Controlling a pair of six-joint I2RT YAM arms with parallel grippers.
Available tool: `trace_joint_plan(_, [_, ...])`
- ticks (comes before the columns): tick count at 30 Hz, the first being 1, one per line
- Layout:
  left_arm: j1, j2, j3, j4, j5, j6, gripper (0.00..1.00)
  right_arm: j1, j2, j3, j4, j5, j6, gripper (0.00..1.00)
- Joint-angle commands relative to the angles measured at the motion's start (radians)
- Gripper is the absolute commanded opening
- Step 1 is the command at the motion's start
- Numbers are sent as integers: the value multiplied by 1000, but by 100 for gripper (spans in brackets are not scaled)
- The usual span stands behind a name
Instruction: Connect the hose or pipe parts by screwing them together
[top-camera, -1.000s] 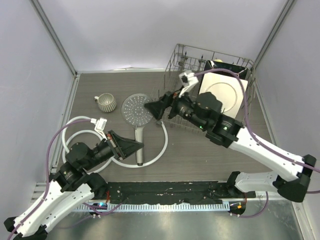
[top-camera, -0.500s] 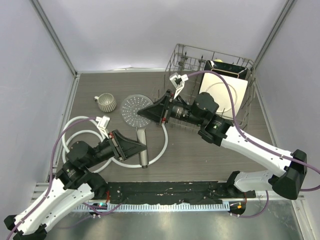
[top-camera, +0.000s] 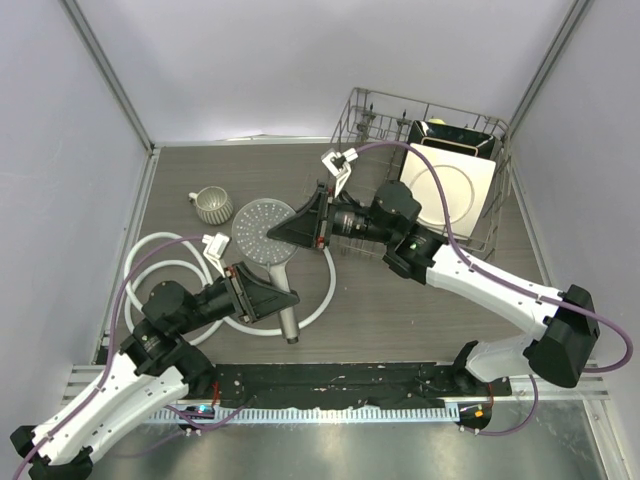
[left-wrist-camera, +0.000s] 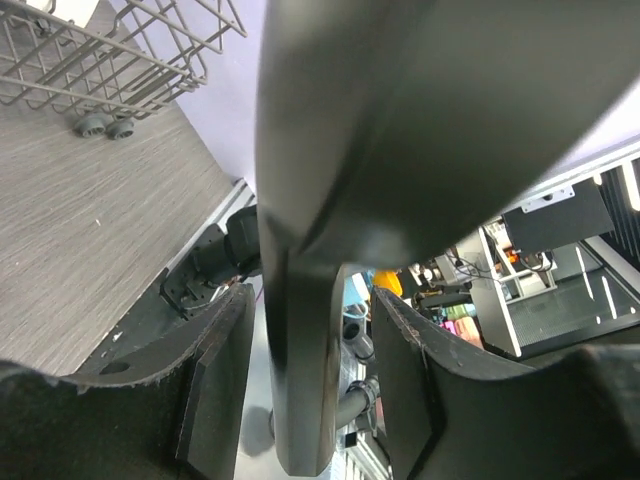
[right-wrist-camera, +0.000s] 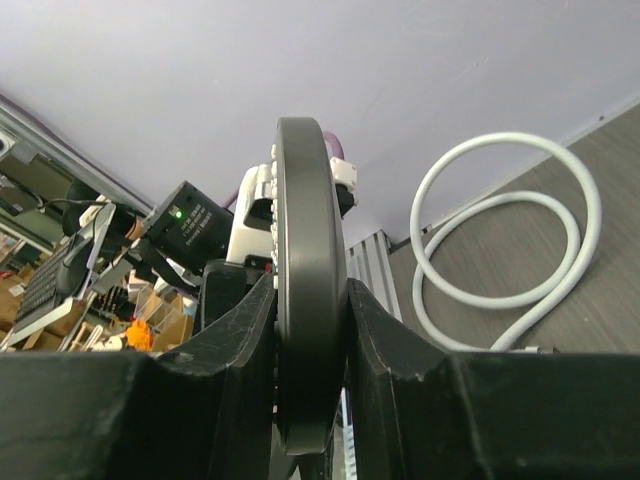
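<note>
Grey wood-grain table (top-camera: 420, 300), pale lilac walls. Right fingers (right-wrist-camera: 235, 345) pinch the rim of the shower head (top-camera: 258, 228), with the disc edge-on between them; right gripper (top-camera: 292, 232) is clamped on it. Left fingers (left-wrist-camera: 215, 385) straddle the handle (left-wrist-camera: 300, 380) with a gap on each side; left gripper (top-camera: 272, 296) is parted, no grip. Shower head sits left of the table's centre. White hose (top-camera: 328, 285) is coiled near the left edge, one wide loop reaching past the handle. Ribbed cup (top-camera: 212, 205) is toward the far left corner, dish rack (top-camera: 352, 125) in the far right corner.
</note>
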Motion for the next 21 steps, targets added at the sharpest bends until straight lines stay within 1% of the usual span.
trace_joint_plan(1, [1, 11, 9, 42, 34, 6, 52, 0, -2, 59, 48, -60, 13, 1])
trace_joint_plan(7, [1, 25, 10, 18, 63, 12, 49, 0, 0, 65, 22, -60, 0, 1])
trace_joint_plan(12, [1, 18, 1, 7, 76, 3, 49, 0, 3, 71, 28, -62, 14, 1])
trace_joint_plan(21, [3, 16, -27, 28, 97, -31, 40, 0, 13, 71, 45, -69, 29, 1])
